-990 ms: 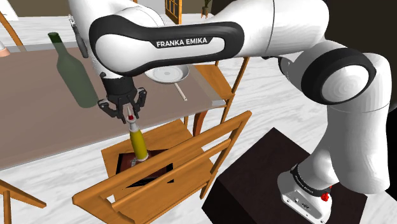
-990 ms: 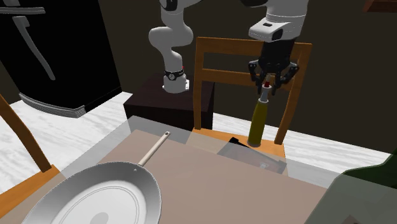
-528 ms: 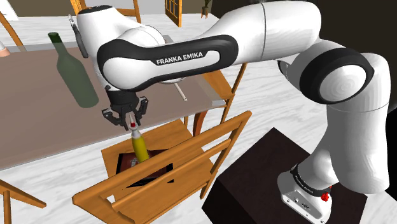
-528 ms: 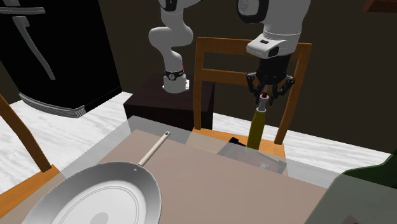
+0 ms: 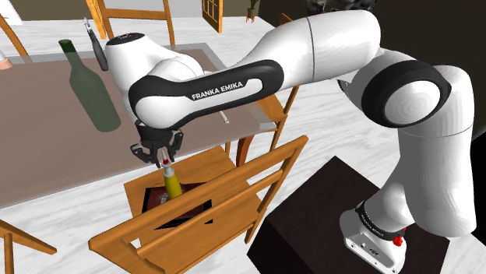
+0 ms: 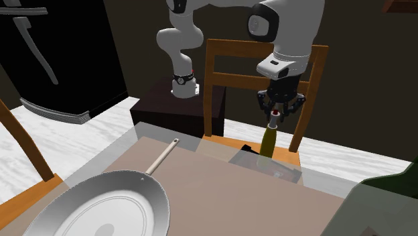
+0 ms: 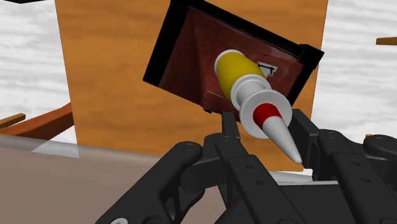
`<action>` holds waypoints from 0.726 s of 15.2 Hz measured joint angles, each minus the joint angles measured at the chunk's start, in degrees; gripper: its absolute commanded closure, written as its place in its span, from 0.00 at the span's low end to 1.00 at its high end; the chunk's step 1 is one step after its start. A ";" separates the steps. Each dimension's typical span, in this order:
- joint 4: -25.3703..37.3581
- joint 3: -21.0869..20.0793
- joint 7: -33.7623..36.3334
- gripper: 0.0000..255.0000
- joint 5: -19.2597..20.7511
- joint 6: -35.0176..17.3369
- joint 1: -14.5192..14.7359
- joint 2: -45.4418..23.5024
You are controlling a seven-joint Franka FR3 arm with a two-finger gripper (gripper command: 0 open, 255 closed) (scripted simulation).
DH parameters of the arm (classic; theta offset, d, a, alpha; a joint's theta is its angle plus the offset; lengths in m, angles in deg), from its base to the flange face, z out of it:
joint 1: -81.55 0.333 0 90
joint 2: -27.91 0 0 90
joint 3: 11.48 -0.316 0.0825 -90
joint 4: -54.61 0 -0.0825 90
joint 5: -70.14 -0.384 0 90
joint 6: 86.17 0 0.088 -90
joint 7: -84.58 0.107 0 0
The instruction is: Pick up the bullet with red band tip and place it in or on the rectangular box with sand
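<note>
White marbled floor is seen around a brown table [image 5: 47,148], on which a green bottle [image 5: 92,89] and a pan [image 6: 100,208] are laid. A wooden chair [image 5: 234,194] is drawn up just beside the table, and a dark box [image 5: 139,196] with a reddish-brown inside is set on its seat. The bullet [image 5: 172,183], yellow-bodied with a white collar and a red band below its pale tip, is held upright over the box by the gripper [image 5: 163,156], whose black fingers are clamped on the collar and tip. Compared with a second ago, the gripper has been lowered and the bullet carried down with it. Less of the yellow body is now seen above the box's rim, and the base is sunk inside the box. Whether the base is touching the box's floor cannot be told. Placement is judged to be nearly done: a small further descent may be needed, then the fingers parted and the hand lifted straight up. As the bullet is tall and narrow, toppling against the box wall may be expected on release.
</note>
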 measured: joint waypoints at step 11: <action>-0.75 0.01 0.09 0.00 0.04 -0.83 -0.02 -0.03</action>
